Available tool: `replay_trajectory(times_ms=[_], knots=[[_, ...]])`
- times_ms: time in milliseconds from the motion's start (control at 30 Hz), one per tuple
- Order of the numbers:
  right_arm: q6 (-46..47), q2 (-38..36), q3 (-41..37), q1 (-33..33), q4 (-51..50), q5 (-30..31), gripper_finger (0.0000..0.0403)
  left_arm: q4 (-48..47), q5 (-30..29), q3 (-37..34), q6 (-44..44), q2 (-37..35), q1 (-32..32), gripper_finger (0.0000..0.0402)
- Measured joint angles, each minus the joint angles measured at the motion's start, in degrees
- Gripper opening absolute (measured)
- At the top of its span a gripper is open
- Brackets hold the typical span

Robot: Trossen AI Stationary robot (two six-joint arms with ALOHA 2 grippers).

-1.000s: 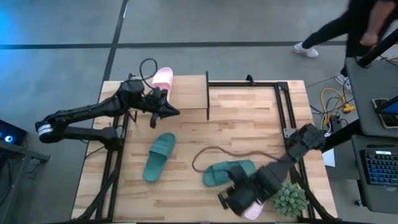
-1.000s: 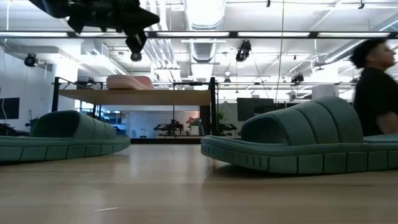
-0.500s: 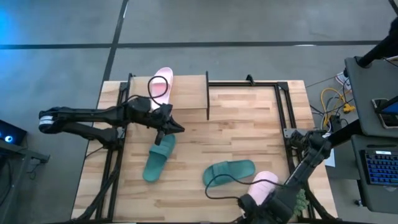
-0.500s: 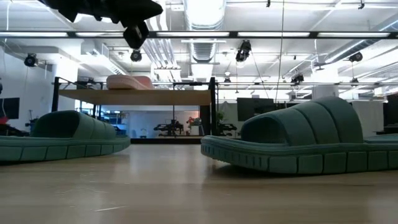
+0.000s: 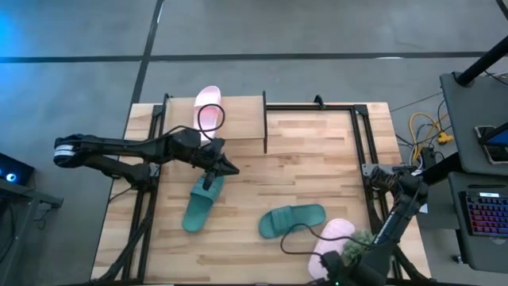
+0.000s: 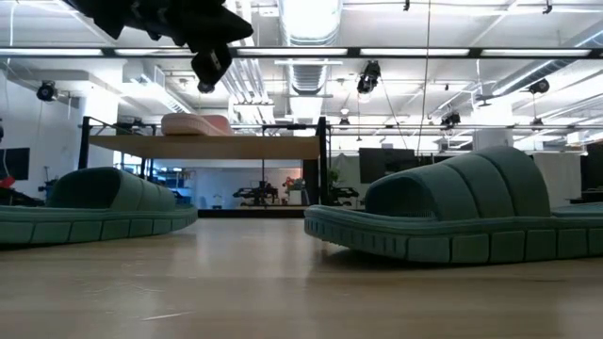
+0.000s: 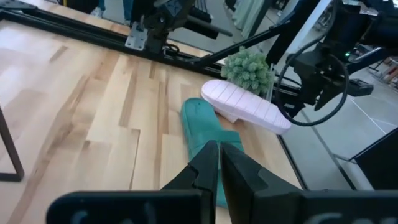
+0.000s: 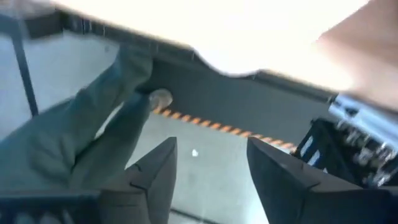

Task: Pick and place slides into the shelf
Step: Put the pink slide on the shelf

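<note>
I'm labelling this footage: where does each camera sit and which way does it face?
High: overhead, straight down on the shelf; both arms show.
Low: tabletop height, across two teal slides to the shelf; one arm overhead.
Left wrist: past shut fingers at a teal slide.
Right wrist: past open fingers, scene blurred.
High and low share the shelf.

1. two slides [image 5: 203,200] [image 5: 292,220] are dark teal-green with ribbed straps.
2. two slides [image 5: 208,109] [image 5: 332,237] are pale pink.
3. shelf [image 5: 242,119]: light wood top, black frame.
4. table [image 5: 309,159]: pale striped butcher-block.
5. plant [image 5: 355,248] is spiky green.
</note>
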Motion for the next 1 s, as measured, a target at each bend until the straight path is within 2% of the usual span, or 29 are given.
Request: replay_trajectory(times_ms=[233,600,867,1000], knots=[[-2.1,0.0,-4.9,0.7,-0.1,0.8,0.0207,0.0,0.0,-0.2,0.0,0.1,0.0,0.0004],[-8.1,0.0,-12.0,-1.2,0.2,0.1,0.0188,0.0,0.0,0.1,0.0,-0.6,0.0,0.0004],[-21.1,0.0,-13.9,-6.5,1.8,0.3,0.0177,-0.2,0.0,0.0,0.1,-1.1,0.0,0.0004],[-29.0,0.0,-14.3,-11.1,0.8,4.2,0.0177,-0.4,0.0,-0.2,0.5,-1.4,0.0,0.0004]])
